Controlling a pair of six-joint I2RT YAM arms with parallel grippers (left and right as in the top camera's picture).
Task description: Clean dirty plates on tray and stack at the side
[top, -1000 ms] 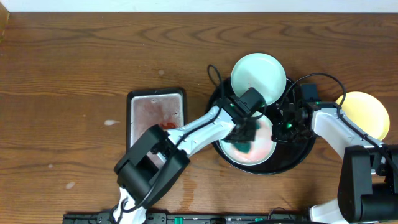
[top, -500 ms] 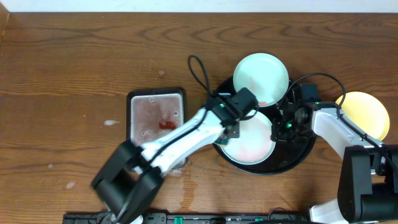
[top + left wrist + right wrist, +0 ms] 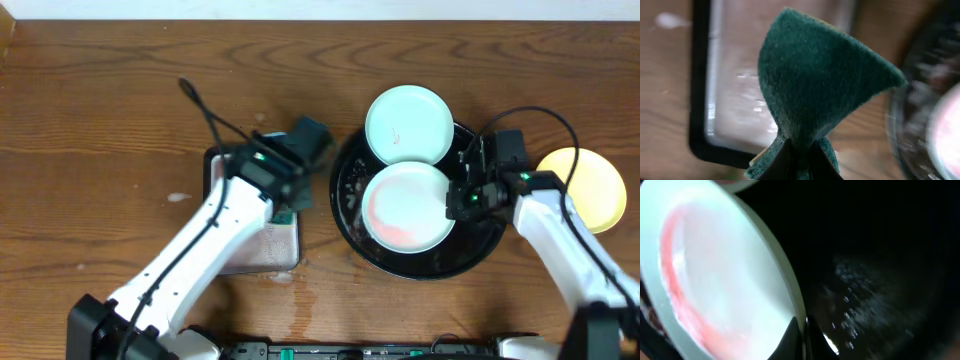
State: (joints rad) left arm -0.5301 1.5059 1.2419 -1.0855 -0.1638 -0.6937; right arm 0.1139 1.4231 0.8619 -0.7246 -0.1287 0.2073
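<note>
Left jaws clench a green sponge (image 3: 815, 90) beside the tray (image 3: 430, 265); right jaws pinch the rim of the pale, red-smeared plate (image 3: 400, 205) on it.

The green sponge (image 3: 815, 95) hides much of the small grey tray (image 3: 732, 65), which looks blurry. The right arm (image 3: 560, 235) covers part of the yellow plate (image 3: 590, 175).
</note>
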